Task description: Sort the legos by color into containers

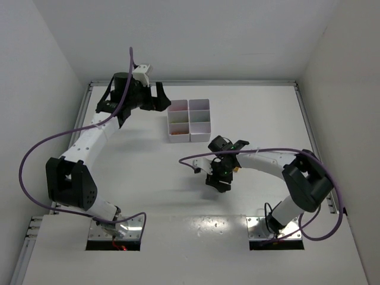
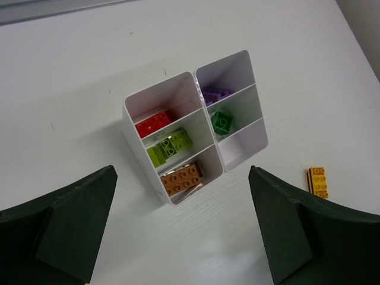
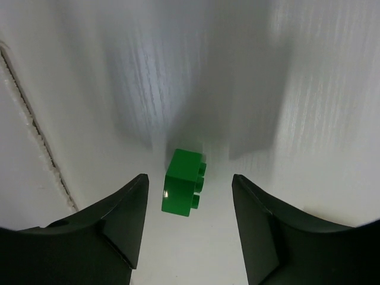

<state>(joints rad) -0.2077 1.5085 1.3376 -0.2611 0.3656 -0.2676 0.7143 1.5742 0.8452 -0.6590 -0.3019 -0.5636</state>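
Note:
The white six-compartment containers (image 1: 189, 120) stand at the back middle of the table. In the left wrist view their compartments (image 2: 132, 113) hold a red brick (image 2: 153, 123), lime bricks (image 2: 169, 145), an orange brick (image 2: 181, 178), a purple brick (image 2: 217, 94) and a green brick (image 2: 221, 122); one compartment has nothing in it. My left gripper (image 1: 159, 101) (image 2: 181, 199) is open and empty just left of the containers. My right gripper (image 1: 218, 181) (image 3: 189, 180) is open, low over the table, its fingers on either side of a green brick (image 3: 183, 190) lying on its side, not touching it.
A yellow brick (image 2: 317, 181) lies on the table to the right of the containers in the left wrist view. The table's raised back rail (image 1: 237, 83) and side walls bound the area. A purple cable (image 1: 35, 151) loops off the left arm.

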